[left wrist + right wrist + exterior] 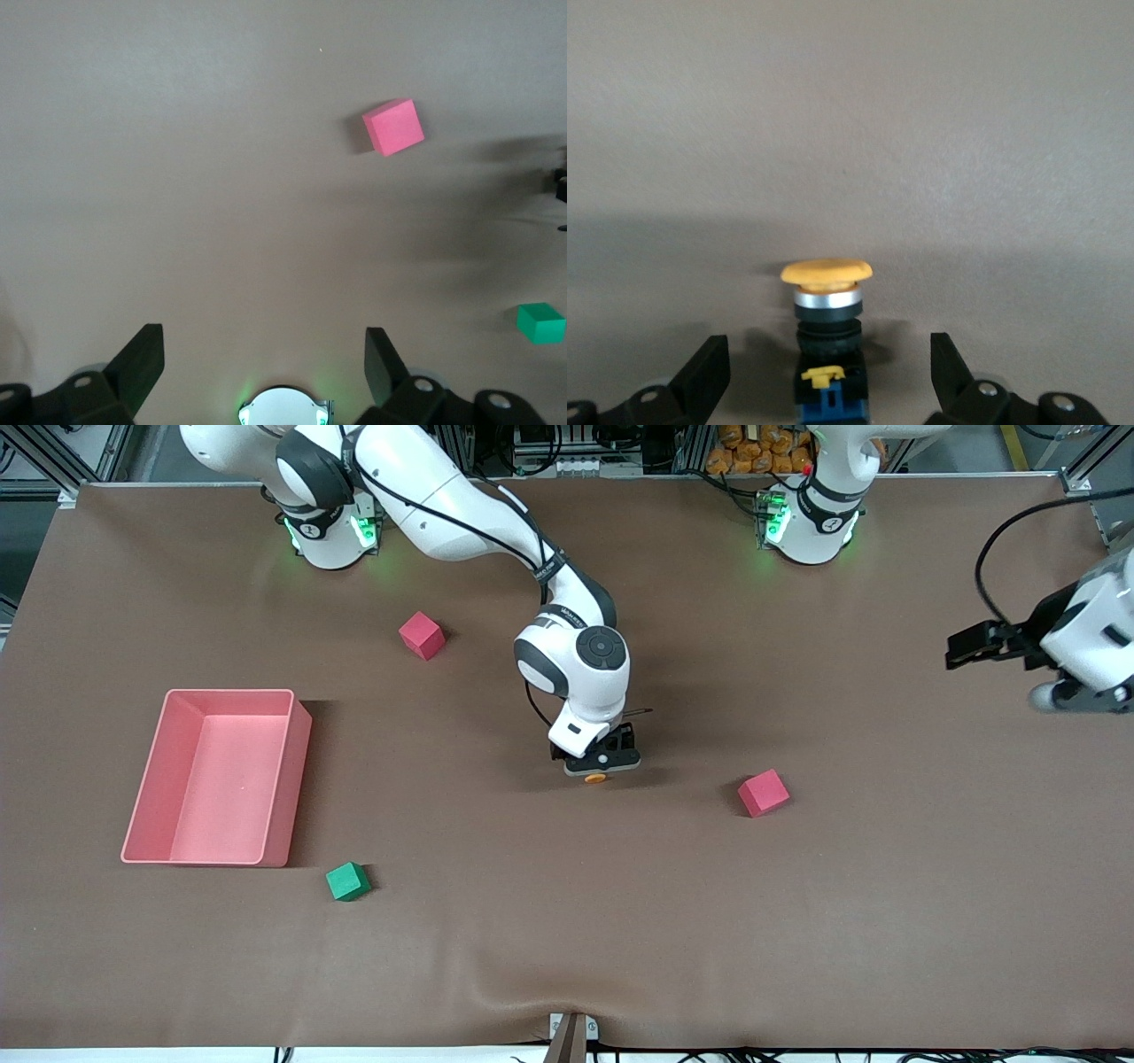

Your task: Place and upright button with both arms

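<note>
Front view, right gripper (pixel 601 769) low over button (pixel 595 778), fingers spread

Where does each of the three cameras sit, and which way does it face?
Front view: high across the table, facing both bases, right gripper over the button.
Left wrist view: on the left wrist, looking down past its open jaws at a red cube.
Right wrist view: looking past open jaws at the button.
Shared: front and left wrist views show the red cube.
</note>
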Robot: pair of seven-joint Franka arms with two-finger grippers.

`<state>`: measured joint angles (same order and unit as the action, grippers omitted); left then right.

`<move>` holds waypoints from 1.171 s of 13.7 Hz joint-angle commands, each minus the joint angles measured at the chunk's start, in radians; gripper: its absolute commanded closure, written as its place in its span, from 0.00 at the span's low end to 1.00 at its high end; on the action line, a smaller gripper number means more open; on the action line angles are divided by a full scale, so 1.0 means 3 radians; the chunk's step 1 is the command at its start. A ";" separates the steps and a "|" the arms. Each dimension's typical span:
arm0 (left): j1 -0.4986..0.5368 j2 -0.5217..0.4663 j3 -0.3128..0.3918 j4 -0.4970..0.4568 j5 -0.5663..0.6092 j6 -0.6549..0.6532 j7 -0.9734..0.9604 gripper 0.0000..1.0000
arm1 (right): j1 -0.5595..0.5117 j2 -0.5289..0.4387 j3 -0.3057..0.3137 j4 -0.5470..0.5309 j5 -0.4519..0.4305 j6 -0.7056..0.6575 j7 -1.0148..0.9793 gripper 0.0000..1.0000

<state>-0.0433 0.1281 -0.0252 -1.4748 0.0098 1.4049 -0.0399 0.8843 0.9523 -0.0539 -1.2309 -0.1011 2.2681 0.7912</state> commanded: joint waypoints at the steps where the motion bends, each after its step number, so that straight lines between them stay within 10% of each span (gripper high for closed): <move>1: -0.0024 0.0216 -0.0008 0.0094 -0.0033 -0.0055 0.0051 0.00 | -0.0023 -0.0239 0.0001 0.0048 -0.0047 -0.0308 0.0114 0.00; 16: -0.1129 0.1592 -0.0049 0.0503 -0.0620 0.0859 -0.0885 0.00 | -0.1101 -0.1711 0.0026 -0.0641 0.0020 -0.1118 -0.1004 0.00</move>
<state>-0.3620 0.5292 -0.0389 -1.4079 -0.1522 1.6636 -0.2829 0.6109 0.5372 -0.0642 -1.3155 -0.0992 1.9242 0.5829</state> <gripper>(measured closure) 0.000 0.000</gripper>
